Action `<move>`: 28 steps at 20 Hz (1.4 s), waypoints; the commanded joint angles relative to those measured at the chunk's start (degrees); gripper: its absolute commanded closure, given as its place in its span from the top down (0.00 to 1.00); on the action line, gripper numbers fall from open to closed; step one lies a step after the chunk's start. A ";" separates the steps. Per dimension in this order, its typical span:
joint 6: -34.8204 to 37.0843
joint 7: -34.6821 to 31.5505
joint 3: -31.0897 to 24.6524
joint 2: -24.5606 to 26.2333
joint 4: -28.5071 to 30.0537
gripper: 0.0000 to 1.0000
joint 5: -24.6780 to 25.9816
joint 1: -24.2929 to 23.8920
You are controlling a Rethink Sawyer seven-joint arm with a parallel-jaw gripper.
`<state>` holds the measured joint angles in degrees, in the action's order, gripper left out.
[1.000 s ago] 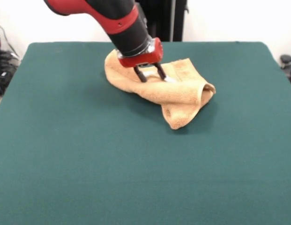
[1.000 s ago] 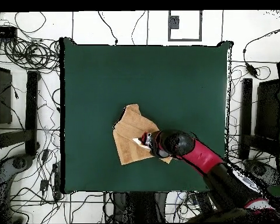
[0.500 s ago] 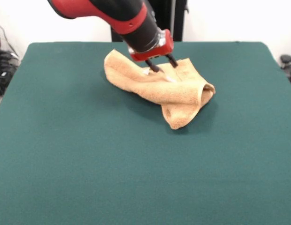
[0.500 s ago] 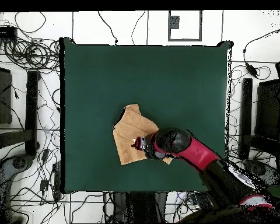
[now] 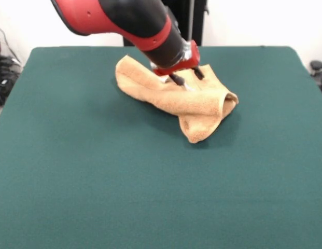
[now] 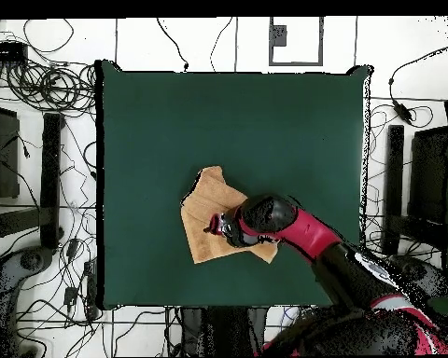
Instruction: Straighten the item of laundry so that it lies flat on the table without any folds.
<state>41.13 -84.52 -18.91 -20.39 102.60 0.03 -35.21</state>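
Note:
The orange-tan towel (image 5: 194,101) lies crumpled on the dark green table (image 5: 98,171), towards its far side, with one part folded over and a lobe hanging towards the camera. It also shows in the overhead view (image 6: 206,214) on the table (image 6: 265,121). My gripper (image 5: 190,78) is open, its two dark fingers straddling a spot on the towel's top where a small white tag shows. In the overhead view the gripper (image 6: 218,227) sits over the towel's right half and the arm hides part of the cloth.
The red and black arm (image 5: 124,21) comes down from the top left in the front view. Cables and equipment (image 6: 41,168) lie on the floor around the table in the overhead view.
My gripper has moved to the right in the front view, across the towel's top, staying open. The towel's shape has hardly changed.

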 commanded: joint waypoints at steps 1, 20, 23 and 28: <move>-8.28 -3.31 -1.67 2.38 -5.13 1.00 3.66 3.16; -10.51 -14.31 11.31 -3.16 -6.03 0.00 7.57 14.97; -11.60 -17.81 13.95 -8.22 -1.83 0.00 6.11 17.93; -4.07 -27.50 20.78 -19.53 3.50 0.00 0.56 27.55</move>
<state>35.32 -85.89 -4.75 -29.13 101.46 6.64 -16.85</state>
